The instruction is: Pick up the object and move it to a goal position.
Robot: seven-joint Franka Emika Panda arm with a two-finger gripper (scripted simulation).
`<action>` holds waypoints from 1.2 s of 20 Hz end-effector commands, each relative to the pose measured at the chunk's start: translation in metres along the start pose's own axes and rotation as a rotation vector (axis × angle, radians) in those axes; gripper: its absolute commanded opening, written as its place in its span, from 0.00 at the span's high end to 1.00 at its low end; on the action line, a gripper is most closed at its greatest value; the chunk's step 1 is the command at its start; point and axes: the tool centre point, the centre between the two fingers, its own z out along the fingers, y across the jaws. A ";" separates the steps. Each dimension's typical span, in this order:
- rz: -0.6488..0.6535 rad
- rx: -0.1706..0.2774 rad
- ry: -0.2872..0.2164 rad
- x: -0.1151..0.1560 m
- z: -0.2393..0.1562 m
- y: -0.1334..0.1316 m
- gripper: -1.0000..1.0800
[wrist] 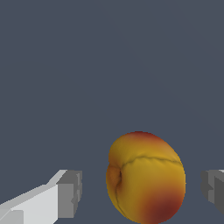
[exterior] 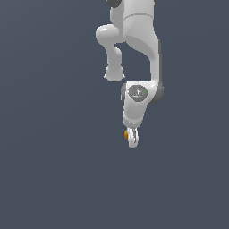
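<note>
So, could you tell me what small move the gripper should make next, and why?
Probably close the fingers. In the wrist view the orange-yellow ball sits between the two grey fingertips, with open gaps on both sides, so the gripper is open and not yet gripping. The ball lies nearer one fingertip, so a slight centring shift first might help.

A flat, dark blue-grey floor (exterior: pixel 53 170) fills both views, without seam or edge. The tiny orange-yellow ball (exterior: pixel 126 133) rests on it (red-blotched, creased in the wrist view), at about 6 o'clock from centre.
</note>
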 end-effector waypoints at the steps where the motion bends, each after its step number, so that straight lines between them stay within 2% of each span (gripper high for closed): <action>1: 0.001 0.000 0.000 0.000 0.011 0.000 0.04; 6: 0.001 0.000 0.000 0.000 0.019 -0.001 0.04; 7: 0.001 0.000 0.000 0.000 0.019 -0.001 1.00; 19: 0.002 0.001 0.000 0.000 0.017 -0.001 1.00; 24: 0.002 0.001 0.000 -0.003 0.005 0.001 1.00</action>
